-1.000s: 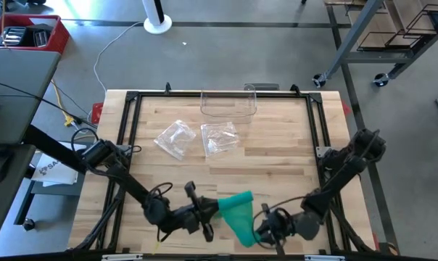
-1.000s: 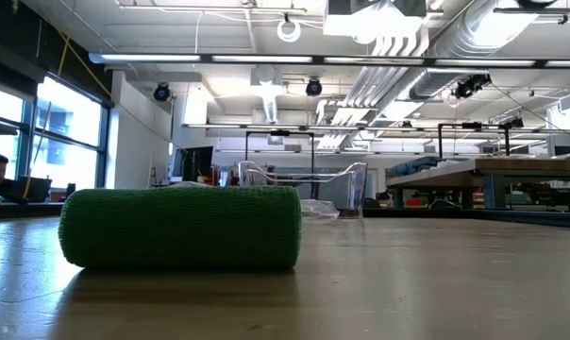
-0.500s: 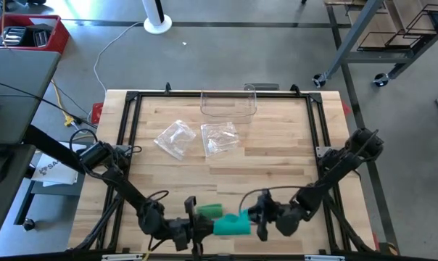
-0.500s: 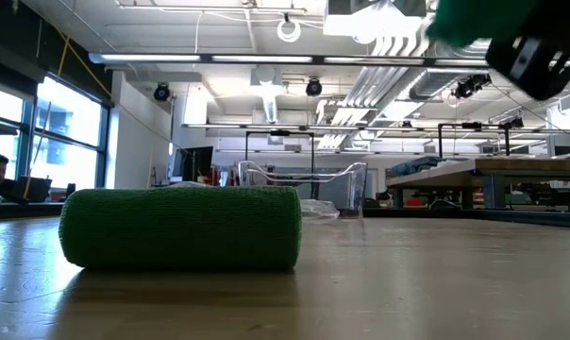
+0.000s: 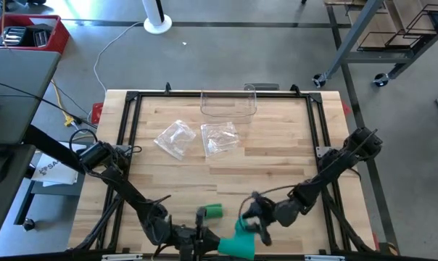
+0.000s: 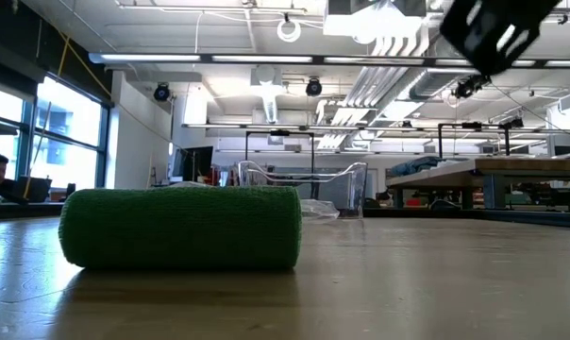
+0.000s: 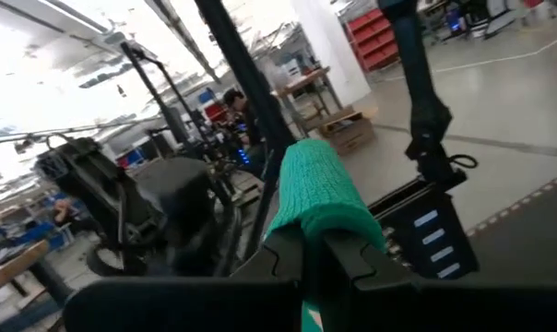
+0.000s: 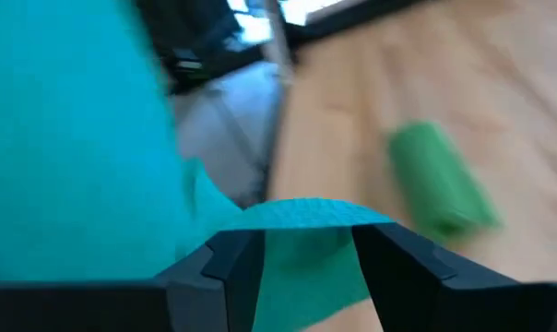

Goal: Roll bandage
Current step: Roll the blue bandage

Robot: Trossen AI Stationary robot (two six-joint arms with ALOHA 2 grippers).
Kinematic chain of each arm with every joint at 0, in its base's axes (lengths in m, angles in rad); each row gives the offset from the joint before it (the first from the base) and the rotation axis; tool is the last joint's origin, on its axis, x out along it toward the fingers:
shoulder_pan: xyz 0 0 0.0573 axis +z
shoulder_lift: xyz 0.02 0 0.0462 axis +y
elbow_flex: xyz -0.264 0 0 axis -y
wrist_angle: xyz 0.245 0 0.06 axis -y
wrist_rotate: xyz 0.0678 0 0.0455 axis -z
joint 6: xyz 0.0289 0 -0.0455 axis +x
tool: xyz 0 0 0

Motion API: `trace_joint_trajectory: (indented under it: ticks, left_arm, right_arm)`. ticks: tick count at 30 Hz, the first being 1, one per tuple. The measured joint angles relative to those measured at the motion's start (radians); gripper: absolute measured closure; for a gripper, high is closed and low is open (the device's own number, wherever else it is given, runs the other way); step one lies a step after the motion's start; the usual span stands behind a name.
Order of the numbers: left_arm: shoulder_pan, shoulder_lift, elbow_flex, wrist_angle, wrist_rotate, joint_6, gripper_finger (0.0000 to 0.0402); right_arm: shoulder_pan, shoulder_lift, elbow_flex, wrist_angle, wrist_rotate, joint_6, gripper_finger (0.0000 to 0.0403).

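Teal bandage [image 5: 237, 243] at near bench [image 5: 277, 156] edge, pinched tight in left pincer [image 5: 204, 243]. Right pincer [image 5: 254, 221] spread apart, loose tail between fingers, not gripping. Green roll [image 5: 213, 211] just beside. Likely soft, light, stretchy, clingy; best taken across roll body.

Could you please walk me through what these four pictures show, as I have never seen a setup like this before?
Two dark robot arms work at a wooden table. One picture looks down from above, one looks level across the tabletop, and two come from cameras on the wrists. The left gripper, at the near edge, is shut on a teal bandage. The right gripper stands open beside it. A green bandage roll lies on the table, with two clear plastic bags and a clear container farther back.
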Motion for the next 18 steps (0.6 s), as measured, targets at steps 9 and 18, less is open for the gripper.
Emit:
trace_joint_trajectory:
  ticks: [9, 18]
  left_arm:
    - [0.005, 0.000, 0.002, -0.007, 0.007, -0.014, 0.0401]
    - [0.010, 0.000, 0.002, -0.011, -0.002, -0.015, 0.0401]
  right_arm:
    - [-0.037, -0.003, 0.000, 0.027, 0.101, 0.095, 0.0240]
    - [-0.070, -0.004, 0.000, -0.023, -0.227, 0.210, 0.0240]
